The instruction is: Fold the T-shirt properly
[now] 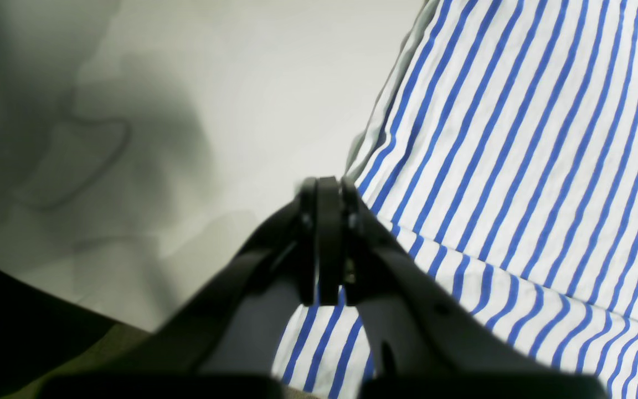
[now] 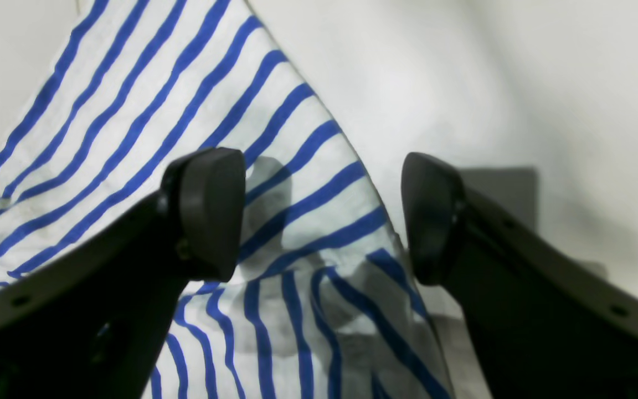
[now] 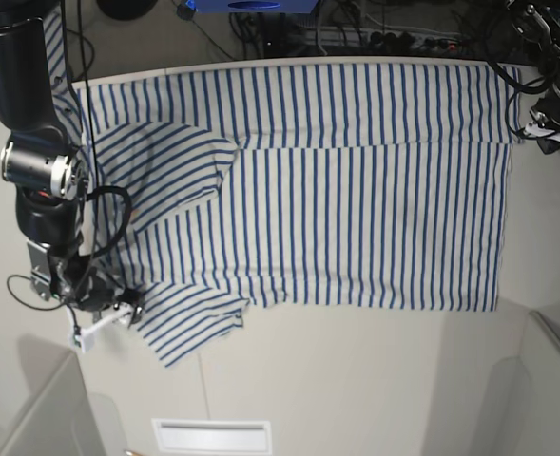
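The T-shirt (image 3: 356,209), white with thin blue stripes, lies spread flat across the white table (image 3: 356,380), with a fold line running across its upper part. At the left of the base view my right gripper (image 3: 118,306) hovers over the lower sleeve's edge. In the right wrist view it (image 2: 319,216) is open, with striped cloth (image 2: 297,166) lying below the gap between its fingers. My left gripper (image 3: 549,133) sits at the shirt's far right edge. It (image 1: 327,185) is shut, its tips beside the cloth's edge (image 1: 518,138). I cannot tell whether any cloth is pinched.
Cables and a blue box (image 3: 251,6) lie beyond the table's back edge. Grey panels stand at the front left (image 3: 42,408) and front right (image 3: 555,380). A white slotted plate (image 3: 208,435) sits at the front edge.
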`<action>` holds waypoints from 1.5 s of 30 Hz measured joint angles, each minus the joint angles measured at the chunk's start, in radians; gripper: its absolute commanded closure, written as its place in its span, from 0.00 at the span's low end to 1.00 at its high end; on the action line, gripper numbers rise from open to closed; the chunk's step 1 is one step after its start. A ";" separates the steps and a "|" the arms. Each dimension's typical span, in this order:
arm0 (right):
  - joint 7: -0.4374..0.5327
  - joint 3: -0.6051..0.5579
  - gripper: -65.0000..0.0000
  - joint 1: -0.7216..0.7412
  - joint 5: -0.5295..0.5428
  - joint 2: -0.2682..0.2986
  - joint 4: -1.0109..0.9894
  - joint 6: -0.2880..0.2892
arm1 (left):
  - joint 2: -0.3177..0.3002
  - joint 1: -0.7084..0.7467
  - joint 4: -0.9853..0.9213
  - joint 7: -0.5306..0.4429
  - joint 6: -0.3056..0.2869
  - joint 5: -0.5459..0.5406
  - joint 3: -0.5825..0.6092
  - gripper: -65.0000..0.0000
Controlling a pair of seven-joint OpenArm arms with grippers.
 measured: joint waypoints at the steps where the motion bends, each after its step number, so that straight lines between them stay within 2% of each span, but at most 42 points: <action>1: 0.005 0.000 0.37 -0.003 0.004 0.000 0.001 0.003 | 0.000 0.000 0.000 0.000 0.000 0.000 0.001 1.00; 5: 0.012 0.000 0.37 -0.004 -0.010 -0.014 0.002 0.019 | 0.000 0.001 0.000 0.000 0.000 0.001 0.000 1.00; 7: 0.021 0.000 0.37 -0.001 -0.058 -0.029 0.005 0.021 | 0.000 0.000 0.000 0.000 0.000 0.000 0.000 1.00; 12: 0.026 0.000 0.38 -0.001 -0.060 -0.039 0.006 0.027 | 0.000 0.000 0.000 0.000 0.000 0.001 0.000 1.00; 15: 0.049 0.000 0.52 -0.007 -0.061 -0.036 0.005 0.027 | 0.000 0.000 0.000 0.000 0.000 0.001 0.000 1.00; 19: 0.048 0.000 0.80 -0.010 -0.068 -0.034 0.004 0.027 | 0.000 -0.003 0.000 0.000 0.000 -0.001 0.005 1.00; 21: 0.047 0.000 0.98 -0.012 -0.068 -0.034 0.002 0.027 | -0.001 -0.008 0.000 0.000 0.000 0.000 0.005 1.00; 24: 0.048 0.000 1.00 -0.013 -0.068 -0.035 0.001 0.026 | -0.009 -0.021 -0.001 0.003 0.000 0.000 0.008 1.00; 27: 0.045 0.000 1.00 -0.012 -0.068 -0.037 0.001 0.026 | -0.088 -0.055 -0.014 0.010 0.002 0.003 0.071 1.00; 28: 0.044 0.000 1.00 -0.012 -0.068 -0.036 0.001 0.026 | -0.114 -0.071 -0.020 0.003 0.000 -0.003 0.098 0.91; 30: 0.043 0.000 1.00 -0.011 -0.069 -0.038 0.001 0.026 | -0.152 -0.116 -0.055 -0.003 0.000 -0.003 0.145 0.64; 31: 0.044 0.000 1.00 -0.011 -0.068 -0.040 0.001 0.026 | -0.155 -0.156 -0.089 -0.004 0.000 -0.003 0.157 0.49; 33: 0.045 0.000 1.00 -0.011 -0.067 -0.042 0.001 0.026 | -0.151 -0.226 -0.173 -0.003 -0.001 -0.008 0.165 0.25; 34: 0.046 0.000 1.00 -0.011 -0.066 -0.040 0.001 0.026 | -0.149 -0.263 -0.222 0.000 -0.002 -0.002 0.165 0.17; 35: 0.046 0.000 1.00 -0.011 -0.067 -0.041 0.001 0.026 | -0.150 -0.308 -0.283 0.003 -0.001 0.000 0.161 0.13; 41: 0.048 0.000 1.00 -0.012 -0.068 -0.040 0.001 0.027 | -0.198 -0.577 -0.580 -0.011 0.006 0.021 0.200 0.13; 43: 0.045 0.000 1.00 -0.012 -0.064 -0.040 0.001 0.026 | -0.220 -0.642 -0.673 -0.064 0.003 0.027 0.250 0.13; 45: 0.046 0.000 1.00 -0.011 -0.067 -0.042 0.001 0.026 | -0.240 -0.700 -0.791 -0.180 0.003 0.111 0.337 0.13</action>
